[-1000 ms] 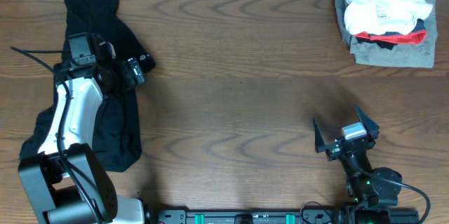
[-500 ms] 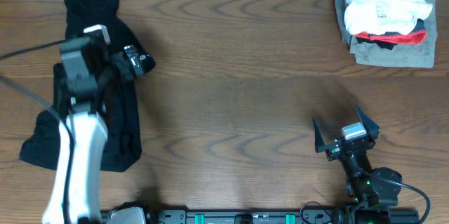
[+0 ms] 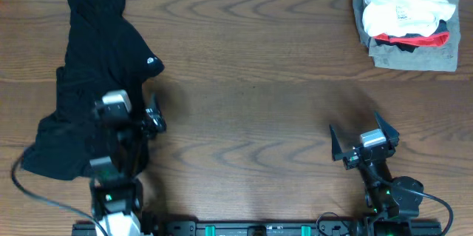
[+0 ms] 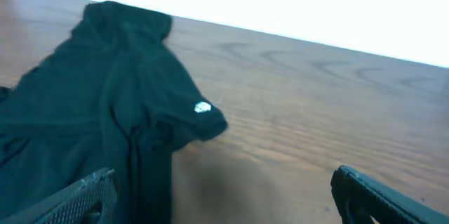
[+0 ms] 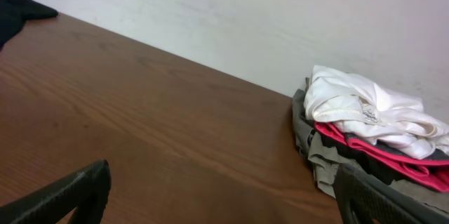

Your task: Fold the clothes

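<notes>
Two spread, empty grippers: left gripper (image 3: pixel 151 114) at the crumpled black garment's (image 3: pixel 96 58) edge, right gripper (image 3: pixel 355 123) well apart. Folding apparently not begun; next, pinch a hem and flatten it.

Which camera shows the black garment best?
Overhead: the black garment shows nearly whole. Left wrist crops its lower part; right wrist catches only a dark corner at far left.

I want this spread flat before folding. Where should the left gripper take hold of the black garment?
Probably the corner bearing the white logo, approached from the right over the bare table. It juts out of the black garment as a free flap lying flat on the wood, so the open left gripper could pinch it alone.
</notes>
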### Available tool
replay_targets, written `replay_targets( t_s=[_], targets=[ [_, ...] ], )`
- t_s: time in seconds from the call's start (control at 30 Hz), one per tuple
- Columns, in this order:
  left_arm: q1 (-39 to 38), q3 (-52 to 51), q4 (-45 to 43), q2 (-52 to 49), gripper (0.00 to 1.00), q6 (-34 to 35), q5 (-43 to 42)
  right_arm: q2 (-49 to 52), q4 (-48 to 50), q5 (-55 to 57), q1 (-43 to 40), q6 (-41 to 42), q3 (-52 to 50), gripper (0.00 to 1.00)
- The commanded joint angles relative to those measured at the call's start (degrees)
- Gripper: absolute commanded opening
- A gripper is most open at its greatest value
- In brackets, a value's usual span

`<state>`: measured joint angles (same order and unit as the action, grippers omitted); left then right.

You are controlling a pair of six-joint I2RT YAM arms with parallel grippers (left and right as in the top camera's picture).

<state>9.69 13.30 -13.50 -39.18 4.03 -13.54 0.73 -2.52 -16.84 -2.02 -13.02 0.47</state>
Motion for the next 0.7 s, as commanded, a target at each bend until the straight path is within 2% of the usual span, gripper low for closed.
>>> replay_targets(
  t_s=[0.0, 0.2, 0.3, 0.67],
  targets=[
    [-2.47, -4.33, -0.98, 6.36, 0.98, -3.91, -0.7, -0.35, -0.24, 0.33, -0.42, 0.72, -0.15, 0.99],
    [-5.38, -9.64, -0.07, 18.82, 0.98, -6.32, 1.25, -0.35, -0.24, 0.33, -0.42, 0.72, -0.15, 0.99],
    [-6.64, -10.82, 3.45, 24.3, 0.98, -8.79, 1.79, -0.35, -0.24, 0.33, -0.42, 0.72, -0.15, 0.99],
    [-8.5, -11.39, 18.84, 36.33, 0.98, -8.76, 3.8, -0.35, -0.24, 0.33, -0.42, 0.72, -0.15, 0.99]
  ],
)
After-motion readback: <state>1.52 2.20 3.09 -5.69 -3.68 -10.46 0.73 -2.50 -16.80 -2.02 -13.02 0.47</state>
